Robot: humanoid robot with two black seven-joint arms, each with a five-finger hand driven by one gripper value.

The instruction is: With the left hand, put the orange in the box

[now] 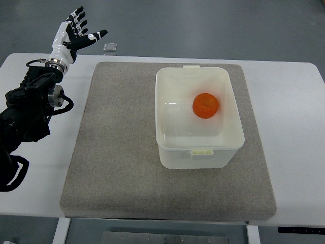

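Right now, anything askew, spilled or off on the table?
Nothing stands out. The orange sits inside the white box, which stands upright on the grey mat, a little skewed to the mat's edges. The left hand is raised clear at the far left corner, fingers spread, holding nothing.

the orange [205,105] lies inside the white box [199,154], which sits on a grey mat [119,152] on the white table [294,152]. the left hand [74,31] hovers past the table's far left corner, fingers spread, holding nothing.
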